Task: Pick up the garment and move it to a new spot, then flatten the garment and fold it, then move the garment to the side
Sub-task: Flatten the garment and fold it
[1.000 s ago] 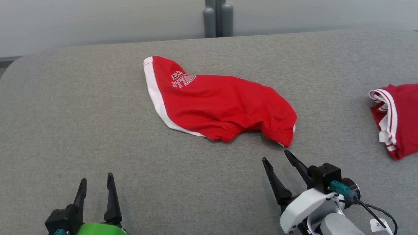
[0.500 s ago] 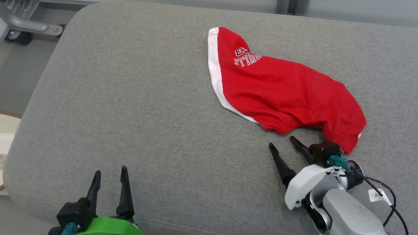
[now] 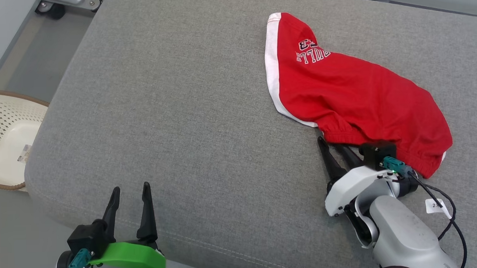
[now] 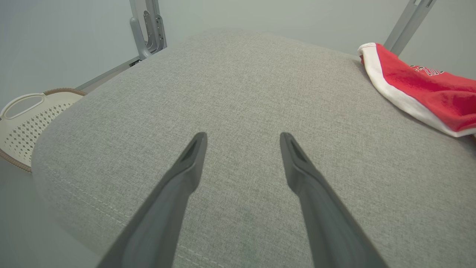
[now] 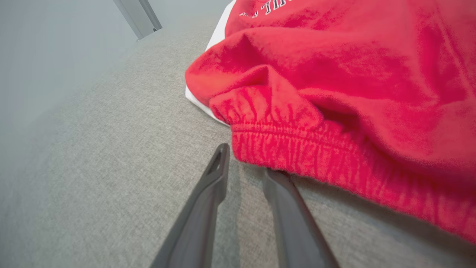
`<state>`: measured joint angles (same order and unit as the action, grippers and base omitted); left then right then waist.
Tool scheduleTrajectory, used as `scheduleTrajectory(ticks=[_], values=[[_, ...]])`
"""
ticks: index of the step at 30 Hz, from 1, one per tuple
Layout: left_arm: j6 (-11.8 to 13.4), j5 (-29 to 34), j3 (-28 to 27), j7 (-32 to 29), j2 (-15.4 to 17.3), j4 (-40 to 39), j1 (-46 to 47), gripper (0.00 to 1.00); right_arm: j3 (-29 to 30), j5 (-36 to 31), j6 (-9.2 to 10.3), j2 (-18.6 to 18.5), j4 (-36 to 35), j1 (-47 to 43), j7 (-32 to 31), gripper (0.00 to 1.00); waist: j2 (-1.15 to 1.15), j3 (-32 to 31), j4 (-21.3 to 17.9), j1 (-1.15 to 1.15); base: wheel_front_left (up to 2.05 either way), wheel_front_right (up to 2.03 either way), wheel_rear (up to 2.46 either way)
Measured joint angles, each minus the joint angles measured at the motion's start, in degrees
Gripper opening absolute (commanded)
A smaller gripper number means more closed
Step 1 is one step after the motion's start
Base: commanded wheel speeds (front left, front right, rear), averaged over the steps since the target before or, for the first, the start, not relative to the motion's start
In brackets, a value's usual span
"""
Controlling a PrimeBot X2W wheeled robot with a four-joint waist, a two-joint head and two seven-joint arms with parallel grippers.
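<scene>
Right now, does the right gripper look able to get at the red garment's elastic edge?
Likely yes: the right gripper sits at the red garment's elastic edge, one fingertip tucked under it, nothing in between.

Grey cushion (image 4: 241,82) under left gripper (image 4: 242,137), fingers (image 4: 174,193) apart; red garment (image 4: 420,89) aside

The soft red fabric garment (image 3: 360,102) has a white side stripe and white lettering. The woven-fabric tabletop (image 3: 174,112) is speckled grey. The perforated plastic basket (image 3: 4,118) is cream with a brown rim. Green shell on the left gripper (image 3: 131,186), white on the right gripper (image 3: 331,143).
</scene>
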<state>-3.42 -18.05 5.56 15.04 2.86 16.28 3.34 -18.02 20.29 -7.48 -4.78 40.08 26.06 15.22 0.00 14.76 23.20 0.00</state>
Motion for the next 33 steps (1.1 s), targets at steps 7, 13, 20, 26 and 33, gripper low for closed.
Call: scheduleTrajectory(ticks=[7, 13, 20, 26, 33], values=[[-0.1, 0.2, -0.5, 0.0, 0.0, 0.5, -0.4, 1.0, -0.9, 0.3, -0.01, 0.3, -4.1, -2.7, -0.1, 0.0, 0.0, -1.3, -1.1, 0.0, 0.0, 0.0, 0.0], [-0.9, 0.6, -0.7, 0.0, 0.0, 1.3, -1.0, 1.0, -2.7, 2.3, -0.01, 0.2, -9.1, -5.9, -0.1, 0.0, 0.0, -3.2, -3.4, 0.0, 0.0, 0.0, 0.0], [-1.7, 1.7, -1.6, 0.0, 0.0, 2.1, -2.8, 1.0, -5.9, 4.7, -0.02, -5.3, -13.2, -12.6, -0.1, 0.0, 0.0, -6.1, -8.5, 0.0, 0.0, 0.0, 0.0], [-2.1, 1.8, -0.2, 0.0, 0.0, 2.3, -2.7, 1.0, -7.9, 7.0, -0.02, -11.5, -11.0, -16.6, -0.1, 0.0, 0.0, -8.0, -13.2, 0.0, 0.0, 0.0, 0.0], [-2.2, 1.7, 2.0, 0.0, 0.0, 3.1, -1.0, 1.0, -6.2, 5.8, -0.03, -14.4, -8.3, -17.9, -0.1, 0.84, 0.0, -9.1, -17.7, 0.0, 0.0, 0.0, 0.0]])
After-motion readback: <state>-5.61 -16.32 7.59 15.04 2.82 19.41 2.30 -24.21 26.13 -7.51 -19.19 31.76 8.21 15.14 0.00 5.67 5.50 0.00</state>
